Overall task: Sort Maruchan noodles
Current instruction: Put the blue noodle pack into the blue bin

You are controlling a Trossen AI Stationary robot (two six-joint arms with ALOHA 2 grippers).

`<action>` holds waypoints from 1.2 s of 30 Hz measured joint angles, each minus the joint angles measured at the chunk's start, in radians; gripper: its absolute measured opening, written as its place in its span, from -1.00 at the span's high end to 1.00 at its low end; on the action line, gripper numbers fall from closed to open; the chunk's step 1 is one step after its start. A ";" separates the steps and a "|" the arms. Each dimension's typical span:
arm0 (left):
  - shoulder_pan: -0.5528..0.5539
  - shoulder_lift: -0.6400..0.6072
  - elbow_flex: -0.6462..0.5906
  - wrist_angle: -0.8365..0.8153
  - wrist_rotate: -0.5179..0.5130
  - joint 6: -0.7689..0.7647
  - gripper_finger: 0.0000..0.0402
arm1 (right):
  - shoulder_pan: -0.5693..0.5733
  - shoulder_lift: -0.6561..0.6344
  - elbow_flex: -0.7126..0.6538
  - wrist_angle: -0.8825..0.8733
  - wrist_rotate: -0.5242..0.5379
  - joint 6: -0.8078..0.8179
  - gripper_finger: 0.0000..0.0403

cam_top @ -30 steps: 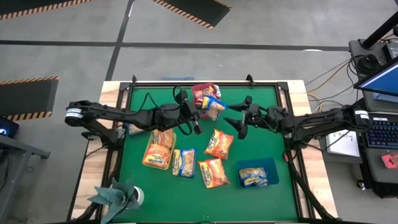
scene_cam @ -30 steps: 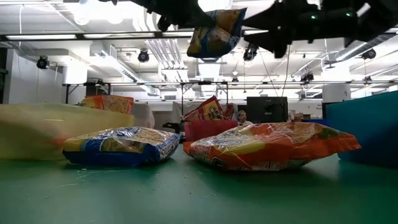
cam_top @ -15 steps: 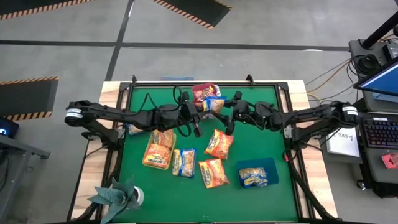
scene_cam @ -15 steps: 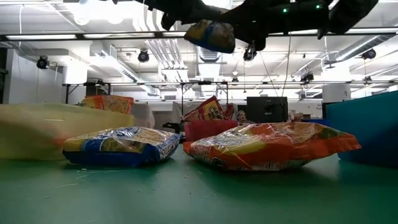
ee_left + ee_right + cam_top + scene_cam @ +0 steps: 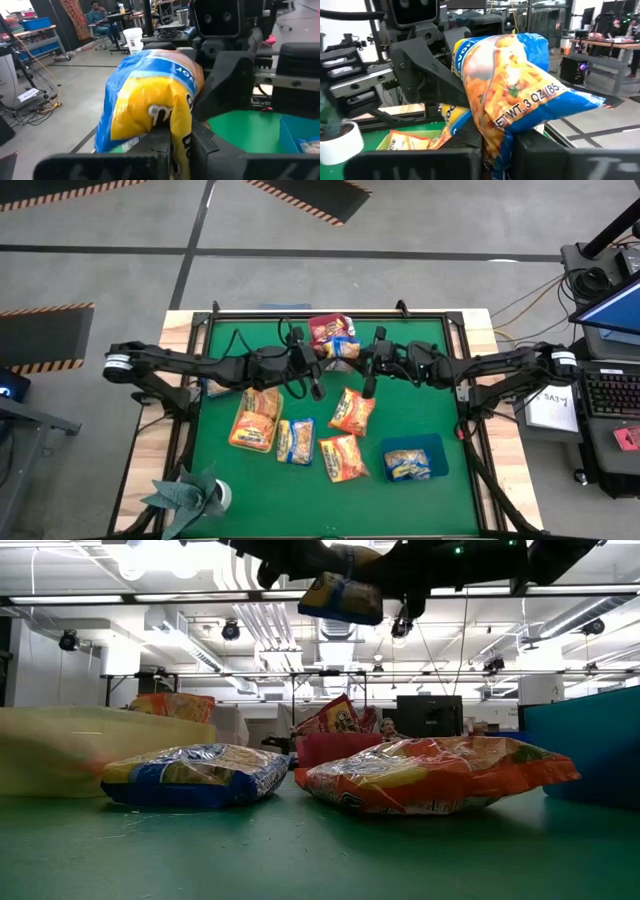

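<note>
A blue-and-yellow Maruchan noodles packet [image 5: 343, 348] hangs high over the table's far middle, just in front of the red tray [image 5: 322, 326], which holds dark red packets. My left gripper [image 5: 321, 353] is shut on the packet's left end. My right gripper [image 5: 363, 357] is shut on its right end. The low view shows the packet [image 5: 340, 597] well above the mat. Other noodle packets lie flat on the green mat: orange ones [image 5: 256, 418] [image 5: 352, 411] [image 5: 343, 457] and a blue-and-yellow one [image 5: 296, 441]. My left gripper pinches the packet's crinkled left end [image 5: 176, 119] between its two fingers, coming level from the table's left. The packet is lifted clear of the table and stretches away from the fingers toward the other gripper. My right gripper pinches the packet's opposite end [image 5: 496, 131] between its two fingers, coming level from the table's right. The packet bulges up beyond the fingers, clear of the mat.
A blue tray [image 5: 436, 450] at the near right holds a packet. A pale yellow-green tray [image 5: 60, 750] stands at the left, mostly in front of my left arm in the high view. A green paper plant in a white pot sits at the near left corner.
My right gripper has gone toward the table's left, reached the packet held by my left gripper, and shut on its free end. The packet, which hung down from my left gripper, now lies roughly level between both grippers.
</note>
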 joint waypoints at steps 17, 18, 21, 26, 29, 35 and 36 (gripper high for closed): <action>-0.001 -0.256 0.000 -0.434 0.034 0.056 -0.02 | 0.017 -0.208 0.130 -0.575 -0.068 0.046 0.89; -0.001 -0.269 -0.001 -0.453 0.033 0.051 -0.05 | 0.029 -0.210 0.167 -0.669 -0.070 0.052 0.89; -0.003 -0.300 -0.019 -0.478 0.033 0.037 -0.08 | 0.078 -0.193 0.290 -0.945 -0.076 0.043 0.89; -0.005 -0.335 -0.073 -0.472 0.032 0.033 -0.09 | 0.180 -0.107 0.499 -1.357 -0.084 0.077 0.89; -0.005 -0.348 -0.097 -0.471 0.031 0.017 -0.09 | 0.237 -0.034 0.609 -1.594 -0.128 0.126 0.89; -0.005 -0.352 -0.133 -0.434 0.030 0.015 -0.09 | 0.359 0.099 0.713 -1.927 -0.184 0.190 0.89; -0.005 -0.352 -0.139 -0.428 0.030 0.019 -0.09 | 0.379 0.119 0.713 -1.965 -0.211 0.202 0.89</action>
